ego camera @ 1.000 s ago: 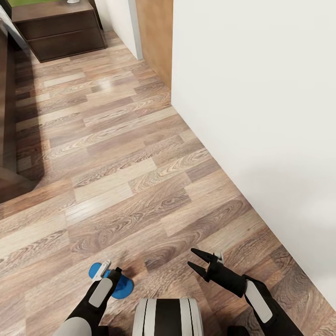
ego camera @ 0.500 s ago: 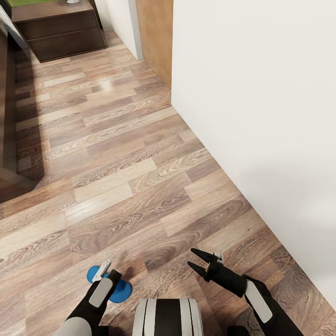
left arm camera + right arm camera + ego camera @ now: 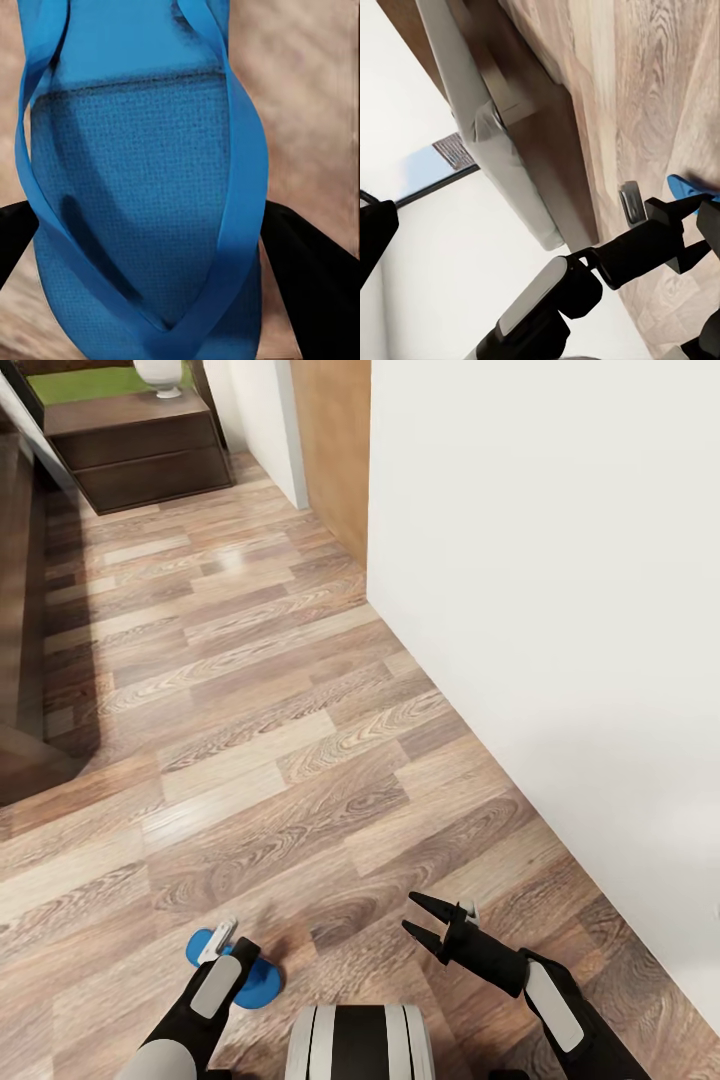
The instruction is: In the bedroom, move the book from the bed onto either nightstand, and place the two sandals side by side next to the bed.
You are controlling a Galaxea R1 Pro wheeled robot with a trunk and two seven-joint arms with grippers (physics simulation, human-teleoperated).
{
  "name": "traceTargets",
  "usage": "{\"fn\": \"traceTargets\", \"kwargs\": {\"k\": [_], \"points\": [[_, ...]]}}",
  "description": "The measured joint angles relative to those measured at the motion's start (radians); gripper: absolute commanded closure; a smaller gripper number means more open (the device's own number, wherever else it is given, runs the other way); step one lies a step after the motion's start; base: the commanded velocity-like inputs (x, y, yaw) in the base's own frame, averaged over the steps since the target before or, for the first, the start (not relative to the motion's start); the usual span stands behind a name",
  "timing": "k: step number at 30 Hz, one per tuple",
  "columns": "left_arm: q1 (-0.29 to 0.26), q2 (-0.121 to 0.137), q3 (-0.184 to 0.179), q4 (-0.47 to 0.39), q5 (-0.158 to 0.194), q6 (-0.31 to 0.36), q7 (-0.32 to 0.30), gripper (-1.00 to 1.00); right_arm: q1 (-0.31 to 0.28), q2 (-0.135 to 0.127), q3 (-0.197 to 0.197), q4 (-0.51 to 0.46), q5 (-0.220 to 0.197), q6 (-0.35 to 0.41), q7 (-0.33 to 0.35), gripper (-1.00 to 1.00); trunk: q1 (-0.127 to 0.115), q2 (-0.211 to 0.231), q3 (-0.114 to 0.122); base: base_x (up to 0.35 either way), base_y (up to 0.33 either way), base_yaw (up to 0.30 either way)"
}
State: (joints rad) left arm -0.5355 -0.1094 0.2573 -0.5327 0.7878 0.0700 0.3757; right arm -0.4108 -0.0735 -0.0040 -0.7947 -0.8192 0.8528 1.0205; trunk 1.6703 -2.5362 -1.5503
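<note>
Blue flat flip-flop sandal [image 3: 232,966] hung clamped in my left gripper [image 3: 228,943], long axis across the fingers, low over the wood-plank floor [image 3: 260,740]; my right gripper [image 3: 422,916] gaped empty alongside.

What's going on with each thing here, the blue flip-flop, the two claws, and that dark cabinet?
Blue sandal: held by the left gripper, above the floor.
Left gripper: shut on the sandal.
Right gripper: open, holding nothing.
Dark cabinet: drawers closed, white vase on top.
</note>
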Motion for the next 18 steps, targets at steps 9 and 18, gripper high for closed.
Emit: {"fn": "traceTargets", "kwargs": {"k": [9, 18], "points": [[0.000, 0.000, 0.000, 0.000, -0.001, 0.000, 0.000, 1.00, 0.000, 0.000, 0.000, 0.000, 0.000, 0.000, 0.000, -1.00, -0.004, 0.002, 0.035, 0.000, 0.000, 0.000], [0.000, 0.000, 0.000, 0.000, -0.001, 0.000, -0.001, 1.00, 0.000, 0.000, 0.000, 0.000, 0.000, 0.000, 0.000, -1.00, -0.008, 0.004, 0.070, 0.000, 0.000, 0.000]]}}
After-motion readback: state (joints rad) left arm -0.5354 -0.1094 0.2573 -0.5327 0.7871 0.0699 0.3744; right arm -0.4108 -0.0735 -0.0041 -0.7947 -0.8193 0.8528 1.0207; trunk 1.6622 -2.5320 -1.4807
